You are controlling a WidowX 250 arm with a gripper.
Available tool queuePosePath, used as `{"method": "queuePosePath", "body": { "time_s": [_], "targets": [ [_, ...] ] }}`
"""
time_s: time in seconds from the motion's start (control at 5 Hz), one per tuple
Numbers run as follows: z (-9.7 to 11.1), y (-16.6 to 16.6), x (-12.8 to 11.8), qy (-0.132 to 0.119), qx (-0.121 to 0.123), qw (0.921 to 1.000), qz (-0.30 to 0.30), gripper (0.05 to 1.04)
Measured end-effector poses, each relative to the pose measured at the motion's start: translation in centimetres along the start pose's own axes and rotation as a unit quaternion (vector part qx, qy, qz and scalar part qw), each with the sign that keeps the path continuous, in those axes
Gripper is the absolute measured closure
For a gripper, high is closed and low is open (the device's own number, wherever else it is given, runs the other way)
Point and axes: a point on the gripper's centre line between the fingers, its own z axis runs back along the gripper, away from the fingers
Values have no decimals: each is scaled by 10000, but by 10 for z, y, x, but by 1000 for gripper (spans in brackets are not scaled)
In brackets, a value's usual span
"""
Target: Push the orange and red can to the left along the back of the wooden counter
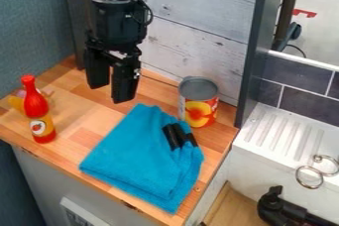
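Hanging empty over the back part of the wooden counter (99, 113), with the black two-finger gripper (110, 94) aimed downward and its fingers parted around a plain gap. Gripping nothing and, as far as can be judged, touching nothing. Comes in from the top edge on a black jointed arm (118, 14), dropping almost straight down in front of the whitewashed plank wall (198, 14), with a thin black cable looped beside the wrist.

Nearest below, toward the view's right, find the bright blue folded cloth (136, 160), laid flat in layers across the counter and reaching its front edge. Shows as folded already, with a rumpled, uneven fold along the side nearer the sink; judging by the parted fingers, leaves any hold on it unmade. See also two small black strips (174, 136) on top, too unclear to identify.

Just behind the cloth, notice the orange-and-yellow wrapped tin can (198, 102), upright with a grey top; cannot tell whether touching the fabric. Farther out, toward the view's left edge, spot the red plastic squeeze bottle (35, 111), standing upright with a label low down, and behind it a yellow-and-pink item (17, 103), partly hidden. Past the dark grey post (254, 46), meet the white ribbed sink surround (281, 132), with silvery metal rings (310, 176) near its edge.
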Motion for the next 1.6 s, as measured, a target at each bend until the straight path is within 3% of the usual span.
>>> {"method": "queuePosePath", "body": {
  "time_s": [0.4, 0.6, 1.0, 1.2, 1.6],
  "targets": [
    [-12, 0, 7, 154, -68, 9998, 132, 83],
    [-16, -8, 25, 5, -151, 9997, 167, 83],
    [-33, -25, 66, -604, -558, 9966, 109, 83],
    [-30, -37, 96, -736, -560, 9957, -75, 83],
    [-38, -53, 126, -887, -744, 9928, -319, 83]
  ]
}}
